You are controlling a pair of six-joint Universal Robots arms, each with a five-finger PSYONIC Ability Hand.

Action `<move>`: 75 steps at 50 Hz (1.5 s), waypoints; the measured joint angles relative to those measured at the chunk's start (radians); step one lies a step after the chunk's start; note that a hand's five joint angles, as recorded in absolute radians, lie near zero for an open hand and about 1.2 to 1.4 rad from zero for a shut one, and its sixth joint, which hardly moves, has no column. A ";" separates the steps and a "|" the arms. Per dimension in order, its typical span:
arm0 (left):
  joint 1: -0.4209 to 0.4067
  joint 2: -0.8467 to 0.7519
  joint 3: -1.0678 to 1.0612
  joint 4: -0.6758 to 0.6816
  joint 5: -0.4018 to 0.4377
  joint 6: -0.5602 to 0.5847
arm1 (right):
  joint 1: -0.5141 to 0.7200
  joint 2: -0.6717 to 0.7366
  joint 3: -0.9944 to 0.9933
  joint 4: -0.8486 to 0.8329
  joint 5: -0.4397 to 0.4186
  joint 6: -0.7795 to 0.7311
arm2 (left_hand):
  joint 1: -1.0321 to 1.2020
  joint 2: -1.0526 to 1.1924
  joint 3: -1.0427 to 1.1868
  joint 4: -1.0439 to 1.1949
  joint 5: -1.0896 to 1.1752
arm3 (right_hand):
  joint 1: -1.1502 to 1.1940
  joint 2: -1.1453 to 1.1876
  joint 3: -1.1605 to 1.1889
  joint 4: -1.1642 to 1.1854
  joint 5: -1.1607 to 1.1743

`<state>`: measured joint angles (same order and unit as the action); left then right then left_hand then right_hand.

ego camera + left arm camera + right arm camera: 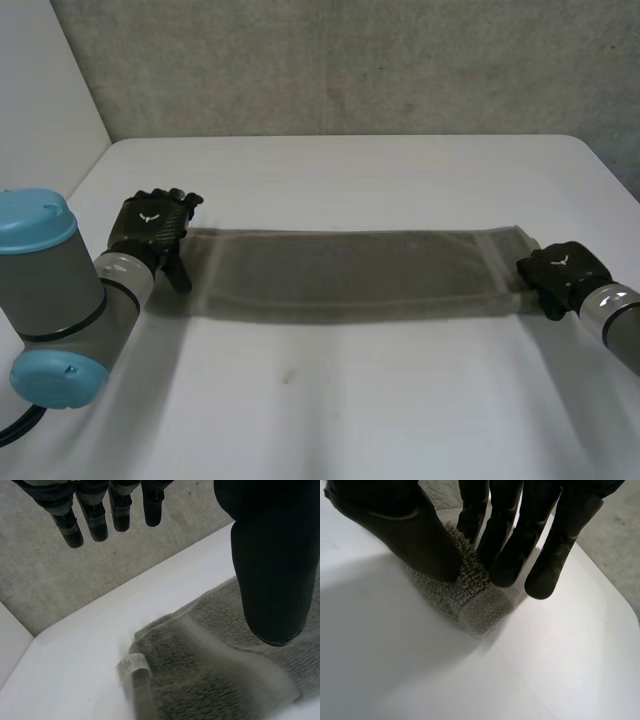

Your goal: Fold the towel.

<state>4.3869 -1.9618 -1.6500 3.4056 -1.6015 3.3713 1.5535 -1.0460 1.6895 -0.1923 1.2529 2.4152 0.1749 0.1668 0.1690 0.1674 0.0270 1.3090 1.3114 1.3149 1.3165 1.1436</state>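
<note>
You see the towel flat on the worktop; your right hand pinches one end, left hand relaxed, fingers straight, at the other.

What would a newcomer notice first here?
A long grey terry towel lies stretched in a narrow strip across the middle of the white table, spanning from one hand to the other. The right hand pinches the towel's end between thumb and fingers. The left hand is at the opposite end with its fingers straight, beside a corner with a small white label.
</note>
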 measured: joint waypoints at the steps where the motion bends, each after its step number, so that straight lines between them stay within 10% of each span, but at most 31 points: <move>1: 0.000 0.000 -0.001 0.000 0.000 0.000 | -0.012 0.007 -0.015 0.000 0.009 -0.001 | 0.000 0.000 0.000 0.000 0.000 | 0.002 0.002 0.021 0.022 0.013; 16: 0.001 0.032 -0.020 0.001 0.000 -0.001 | -0.162 -0.065 -0.181 0.038 0.162 -0.275 | 0.000 0.000 0.000 0.000 0.000 | 0.006 0.002 0.021 0.023 0.018; 33: 0.000 0.044 -0.024 0.001 -0.002 -0.004 | 0.685 0.067 -0.383 0.031 0.152 -0.163 | 0.000 0.000 0.000 -0.001 0.000 | 0.009 0.010 0.022 0.023 0.019; 41: -0.002 0.045 -0.030 0.001 -0.001 -0.003 | 0.822 0.172 -0.341 0.025 0.160 -0.273 | 0.000 0.000 0.000 -0.001 0.000 | -0.021 -0.021 -0.014 -0.013 -0.017; 50: -0.026 0.045 -0.021 0.003 0.000 0.000 | 0.791 0.071 -0.269 -0.016 0.170 -0.250 | 0.000 0.000 0.000 -0.001 0.000 | -1.040 -1.052 -1.046 -1.044 -1.080; 70: -0.158 0.021 0.035 0.008 -0.002 0.002 | 0.362 -0.129 0.067 -0.037 0.144 0.192 | 0.000 0.000 0.000 -0.001 0.000 | -1.075 -1.064 -1.073 -1.060 -1.082; 75: -0.163 0.017 0.032 0.009 -0.002 0.001 | 0.302 -0.064 0.068 -0.034 0.135 0.174 | 0.000 0.000 0.000 -0.001 0.000 | -0.476 -0.482 -0.497 -0.498 -0.495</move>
<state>4.2240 -1.9450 -1.6176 3.4146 -1.6040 3.3723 1.8557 -1.1102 1.7570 -0.2259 1.3876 2.5892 0.1749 0.1665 0.1690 0.1667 0.0270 0.8326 0.8297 0.8179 0.8183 0.6481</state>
